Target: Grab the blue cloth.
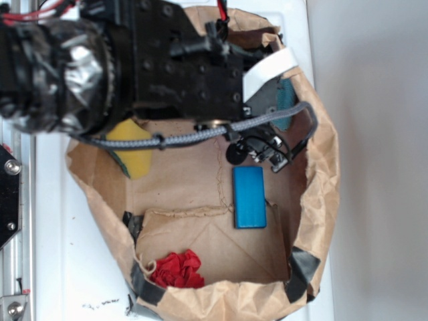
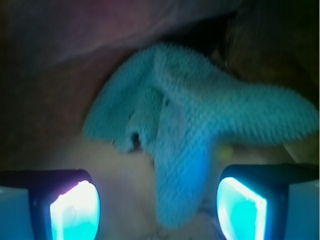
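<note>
Spread fingers (image 2: pixel 75 210) flank a blue cloth (image 2: pixel 185 130) fold

One blue cloth (image 2: pixel 200 120), one red cloth (image 1: pixel 177 269), one bright-blue rectangular block (image 1: pixel 249 197), one yellow sponge (image 1: pixel 134 148), one brown paper bag (image 1: pixel 321 200), and two fingers (image 2: pixel 75 210).

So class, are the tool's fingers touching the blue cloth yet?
Apart. The wrist view shows a fold of the blue cloth hanging between the open tool, with gaps beside both fingers.
</note>
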Motion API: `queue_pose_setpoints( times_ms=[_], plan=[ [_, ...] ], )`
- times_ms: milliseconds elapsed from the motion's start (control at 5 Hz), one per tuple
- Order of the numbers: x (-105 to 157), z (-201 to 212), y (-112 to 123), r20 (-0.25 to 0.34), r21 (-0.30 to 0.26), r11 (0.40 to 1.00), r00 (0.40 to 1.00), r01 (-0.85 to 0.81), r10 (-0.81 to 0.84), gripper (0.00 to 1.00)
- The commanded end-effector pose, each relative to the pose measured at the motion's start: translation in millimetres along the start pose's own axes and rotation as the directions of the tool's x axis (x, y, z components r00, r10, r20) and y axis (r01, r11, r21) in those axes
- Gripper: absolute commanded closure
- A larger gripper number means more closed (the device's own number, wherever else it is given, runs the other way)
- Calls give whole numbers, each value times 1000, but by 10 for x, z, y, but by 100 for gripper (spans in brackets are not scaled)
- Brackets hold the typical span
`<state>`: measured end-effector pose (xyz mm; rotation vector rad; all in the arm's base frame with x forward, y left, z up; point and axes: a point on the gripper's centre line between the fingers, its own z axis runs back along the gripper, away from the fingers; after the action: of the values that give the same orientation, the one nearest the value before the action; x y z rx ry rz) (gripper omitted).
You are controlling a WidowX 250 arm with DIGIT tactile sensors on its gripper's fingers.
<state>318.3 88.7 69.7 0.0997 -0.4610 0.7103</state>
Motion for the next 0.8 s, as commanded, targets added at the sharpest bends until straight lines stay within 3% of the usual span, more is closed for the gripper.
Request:
queue_pose_setpoints(
  times_ms=[0,200,400,600],
  plan=[
    [237,-7,-60,75,-28,999,996,-36,38,0],
    [235,-28,-72,89,-24,999,995,-35,37,0],
    [215,-51,-91,113,-24,999,993,-34,36,59],
    [202,-30,-95,119,-26,999,992,-29,32,100]
  ],
)
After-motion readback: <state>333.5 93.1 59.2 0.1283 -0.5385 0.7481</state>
